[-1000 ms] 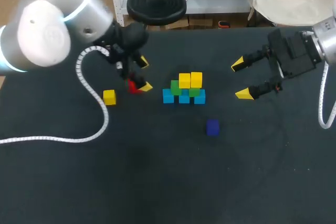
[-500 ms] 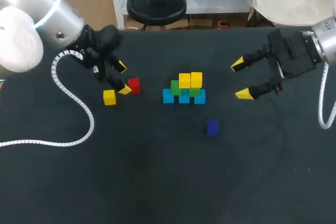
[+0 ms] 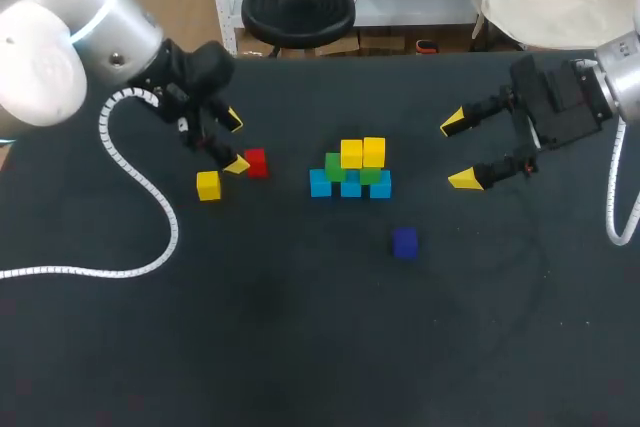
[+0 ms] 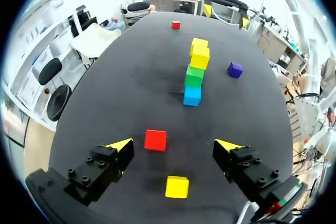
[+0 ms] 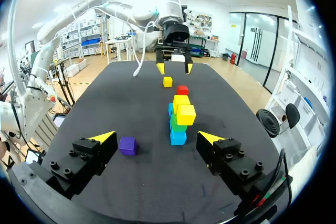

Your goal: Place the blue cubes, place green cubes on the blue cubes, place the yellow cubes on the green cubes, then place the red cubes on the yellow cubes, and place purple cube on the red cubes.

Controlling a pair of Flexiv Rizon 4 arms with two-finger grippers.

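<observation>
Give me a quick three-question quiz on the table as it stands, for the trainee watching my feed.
1. True or false: the left gripper is shut on the red cube.
2. Which colour tops the stack? A red, B yellow, C purple.
3. How many yellow cubes lie apart from the stack?

Key:
1. False. It is open, and the red cube sits on the table just ahead of it.
2. B.
3. One, the loose yellow cube beside the left gripper.
</observation>
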